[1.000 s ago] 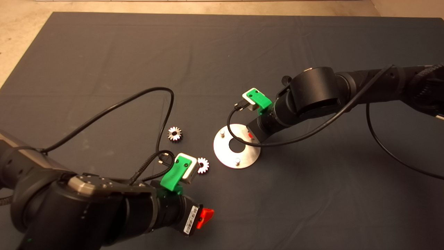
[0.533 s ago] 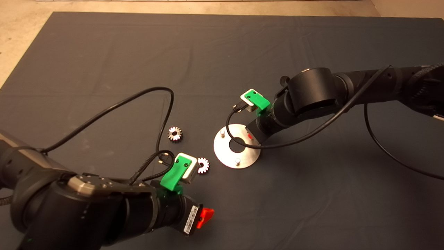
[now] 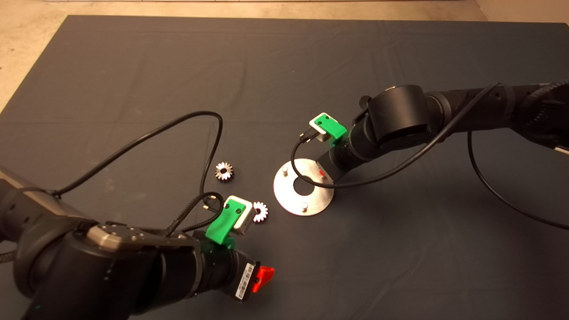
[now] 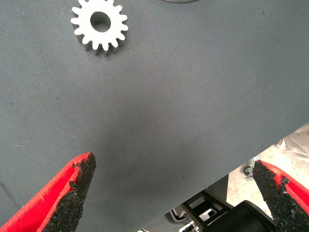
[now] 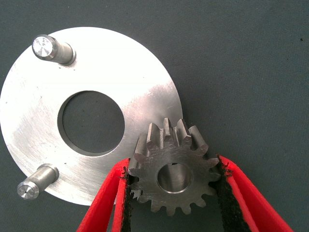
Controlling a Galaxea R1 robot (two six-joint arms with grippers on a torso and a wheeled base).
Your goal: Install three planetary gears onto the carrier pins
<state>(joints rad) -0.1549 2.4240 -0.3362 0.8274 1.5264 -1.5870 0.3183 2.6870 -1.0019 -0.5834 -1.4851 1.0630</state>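
Observation:
The shiny round disc lies mid-mat, and two carrier pins stand uncovered on it. My right gripper hangs over the disc's right edge, shut on one planetary gear. That gear hovers over the disc rim, away from the two pins in sight. A third pin is hidden. Two more gears lie flat on the mat left of the disc. My left gripper is open and empty above the mat, short of the nearer gear.
The left arm's black cable loops over the mat close to the farther loose gear. Bare mat spreads to the right and front of the disc. Pale floor shows past the mat's far left edge.
The right arm has shifted only very slightly above the disc with the gear still held. The left arm and both loose gears have not moved.

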